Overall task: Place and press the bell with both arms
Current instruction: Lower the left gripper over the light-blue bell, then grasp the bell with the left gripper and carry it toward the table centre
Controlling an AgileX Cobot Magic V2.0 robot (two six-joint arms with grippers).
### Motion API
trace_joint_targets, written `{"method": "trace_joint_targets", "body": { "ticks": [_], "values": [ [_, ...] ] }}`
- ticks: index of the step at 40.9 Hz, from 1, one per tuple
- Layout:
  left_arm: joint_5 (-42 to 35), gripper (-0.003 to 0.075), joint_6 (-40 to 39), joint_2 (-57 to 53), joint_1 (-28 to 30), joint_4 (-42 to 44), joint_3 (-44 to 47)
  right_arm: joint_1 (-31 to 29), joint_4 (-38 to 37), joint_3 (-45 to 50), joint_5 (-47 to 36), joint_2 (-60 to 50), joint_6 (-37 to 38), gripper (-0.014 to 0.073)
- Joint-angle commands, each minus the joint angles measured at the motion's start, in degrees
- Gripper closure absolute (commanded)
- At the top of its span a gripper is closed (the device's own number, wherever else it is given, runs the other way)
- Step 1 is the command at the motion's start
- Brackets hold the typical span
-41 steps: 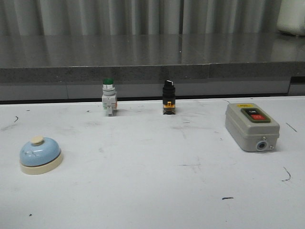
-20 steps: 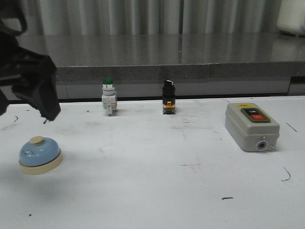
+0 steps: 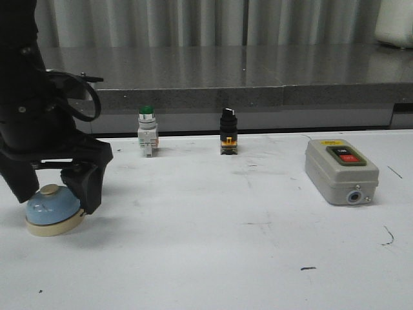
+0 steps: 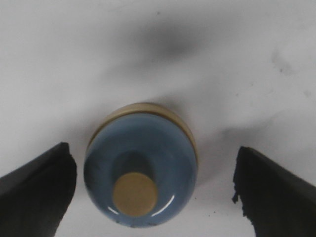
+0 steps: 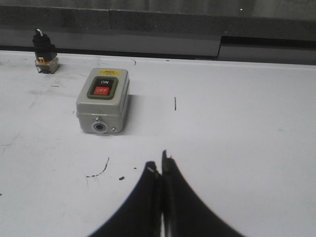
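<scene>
The bell has a pale blue dome, a cream base and a cream button; it sits on the white table at the front left. My left arm has come down over it, and my left gripper is open with one finger on each side of the bell. In the left wrist view the bell lies between the two black fingers, which stand apart from it. My right gripper is shut and empty, held well above the table and pointing nearly level. The right arm is out of the front view.
A green-capped push button and a black selector switch stand at the table's back edge. A grey switch box with ON and OFF buttons lies at the right, also in the right wrist view. A dark counter runs behind.
My left arm has come into the front view from the upper left and dropped down over the bell. The bell and the other objects have stayed in place.
</scene>
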Motion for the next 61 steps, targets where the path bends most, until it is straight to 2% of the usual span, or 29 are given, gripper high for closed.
{"method": "trace_joint_targets", "body": {
  "ticks": [1, 8, 10, 14, 16, 21, 25, 36, 46, 56, 59, 61],
  "values": [
    [-0.30, 0.0103, -0.77, -0.81, -0.21, 0.32, -2.33, -0.18, -0.32, -0.42, -4.09, -0.63, -0.52, 0.0661],
    [-0.30, 0.0104, -0.77, 0.39, -0.13, 0.32, -2.44, -0.18, -0.32, -0.42, -4.09, -0.63, -0.52, 0.0661],
    [-0.30, 0.0127, -0.77, 0.48, -0.13, 0.32, -2.44, -0.18, -0.32, -0.42, -4.09, -0.63, -0.52, 0.0661],
    [0.05, 0.0222, -0.77, 0.48, -0.13, 0.32, -2.44, -0.18, -0.32, -0.42, -4.09, -0.63, -0.52, 0.0661],
    [0.34, 0.0306, -0.77, 0.48, -0.13, 0.32, -2.52, -0.18, -0.32, -0.42, -4.09, -0.63, -0.52, 0.0661],
    [1.27, 0.0449, -0.67, 0.48, -0.13, 0.32, -3.22, -0.18, -0.32, -0.42, -4.09, -0.63, -0.52, 0.0661],
    [3.02, 0.0505, -0.13, 0.48, -0.13, 0.32, -5.18, -0.18, -0.32, -0.42, -4.09, -0.63, -0.52, 0.0661],
    [10.60, 0.0511, 2.35, 3.19, -4.67, -0.33, -17.04, -0.18, -0.32, -0.42, -4.09, -0.63, -0.52, 0.0661],
    [10.07, 0.0511, 2.49, 9.55, -10.39, -1.03, -28.11, -0.18, -0.32, -0.42, -4.09, -0.63, -0.52, 0.0661],
    [9.42, 0.0507, 2.49, 14.29, -11.98, -1.10, -32.04, -0.18, -0.32, -0.42, -4.09, -0.63, -0.52, 0.0661],
    [9.28, 0.0477, 2.70, 14.72, -12.14, -1.25, -32.04, -0.18, -0.32, -0.42, -4.09, -0.63, -0.52, 0.0661],
    [8.82, 0.0420, 2.70, 14.75, -12.26, -1.40, -32.04, -0.18, -0.32, -0.42, -4.09, -0.63, -0.52, 0.0661]
  ]
}}
